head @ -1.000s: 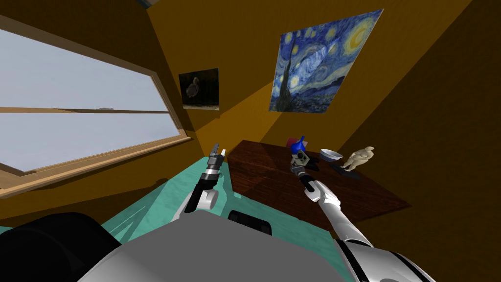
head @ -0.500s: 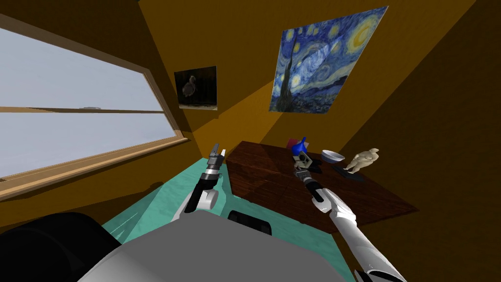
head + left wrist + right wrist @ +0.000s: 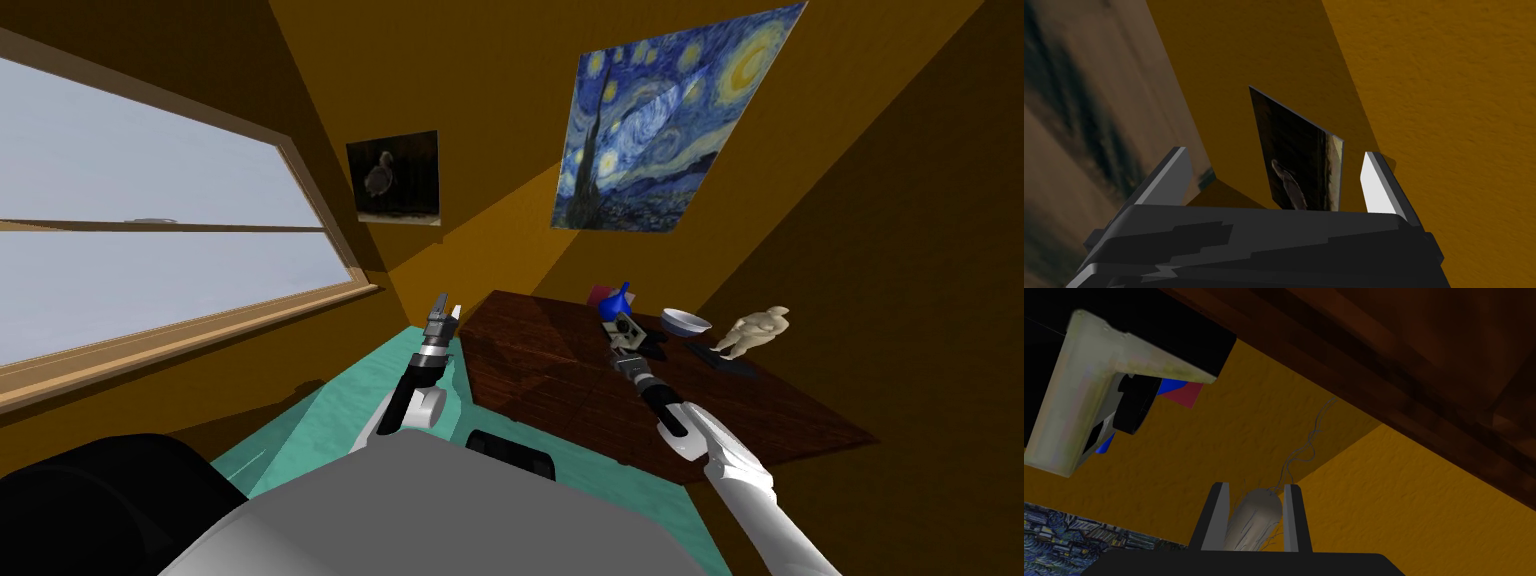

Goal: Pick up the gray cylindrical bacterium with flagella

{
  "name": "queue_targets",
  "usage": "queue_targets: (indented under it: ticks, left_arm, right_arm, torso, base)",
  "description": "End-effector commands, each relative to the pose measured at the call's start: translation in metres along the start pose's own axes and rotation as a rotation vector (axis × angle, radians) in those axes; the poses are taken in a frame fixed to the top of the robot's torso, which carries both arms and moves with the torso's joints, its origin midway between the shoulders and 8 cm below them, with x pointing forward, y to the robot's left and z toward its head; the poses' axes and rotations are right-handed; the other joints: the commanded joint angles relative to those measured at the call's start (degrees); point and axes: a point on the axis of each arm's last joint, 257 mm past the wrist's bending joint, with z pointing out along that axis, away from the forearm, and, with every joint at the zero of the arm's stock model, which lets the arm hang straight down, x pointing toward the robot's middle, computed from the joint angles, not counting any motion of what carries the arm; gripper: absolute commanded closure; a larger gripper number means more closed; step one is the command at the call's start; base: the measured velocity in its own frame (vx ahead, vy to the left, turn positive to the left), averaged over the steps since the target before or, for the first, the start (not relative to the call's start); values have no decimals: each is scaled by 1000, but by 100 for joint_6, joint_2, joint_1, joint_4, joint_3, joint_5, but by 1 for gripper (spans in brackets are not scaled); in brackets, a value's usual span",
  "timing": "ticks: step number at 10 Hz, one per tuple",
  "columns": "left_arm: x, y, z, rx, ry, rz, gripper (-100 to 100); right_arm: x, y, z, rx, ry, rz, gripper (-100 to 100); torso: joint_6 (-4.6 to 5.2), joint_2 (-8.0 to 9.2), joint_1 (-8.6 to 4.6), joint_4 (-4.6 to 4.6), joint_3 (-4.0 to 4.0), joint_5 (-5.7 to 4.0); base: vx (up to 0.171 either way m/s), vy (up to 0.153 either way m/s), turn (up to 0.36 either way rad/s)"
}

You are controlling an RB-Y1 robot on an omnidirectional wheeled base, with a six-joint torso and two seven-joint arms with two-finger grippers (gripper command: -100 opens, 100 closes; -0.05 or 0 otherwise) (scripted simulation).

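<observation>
At the left of the head view, the left tool point(image 3: 448, 305) is hanging idle over the teal floor point(image 3: 340, 410), just beside the near corner of the counter point(image 3: 540, 370). Its fingers are standing wide apart and gripping nothing. Moving right, the right arm is reaching out across the dark wooden counter, and the right tool point(image 3: 624, 330) is sitting close beside a blue jug point(image 3: 617, 298). The right wrist view is showing this tool closed narrow on the gray cylindrical bacterium point(image 3: 1251, 520). Both fingers are pressing its sides, and the thin flagella point(image 3: 1309, 440) are trailing free from its rounded end toward the counter. A pale block-shaped object point(image 3: 1084, 388) is lying near, apart from the tool. Further right, a white bowl point(image 3: 684, 321) and a cream figurine point(image 3: 757, 331) are standing on the counter, well apart from the grasp. By this evidence the approach and the grasp are looking complete. The bacterium's body is showing against the orange wall point(image 3: 1199, 453) rather than against the wood, which is suggesting that the lift is under way. Its clearance above the counter cannot be confirmed. The part remaining is raising the bacterium plainly clear of the counter and the neighbouring items.
</observation>
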Motion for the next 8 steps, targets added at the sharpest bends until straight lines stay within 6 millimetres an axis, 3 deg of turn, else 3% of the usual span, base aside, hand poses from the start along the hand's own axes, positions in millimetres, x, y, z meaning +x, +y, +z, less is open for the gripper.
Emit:
queue_targets:
  ticks: [1,2,3,8]
  left_arm:
    - [0,0,0,0,0,0,0]
    - [0,0,0,0,0,0,0]
    - [0,0,0,0,0,0,0]
    - [0,0,0,0,0,0,0]
  right_arm:
    - [6,7,-12,-9,6,-1,100]
    - [2,9,-13,-13,-2,-3,100]
    - [1,-3,-26,-10,-9,-8,100]
    - [6,7,-63,-45,-9,-19,100]
  torso:
    - [0,0,0,0,0,0]
    - [-4,10,-5,-1,4,-3]
    - [-8,23,-8,-1,10,-7]
    - [-15,-5,16,-6,-6,2]
  base:
    - [53,17,-7]
    - [8,2,6]
    - [71,44,-32]
    - [79,44,-26]
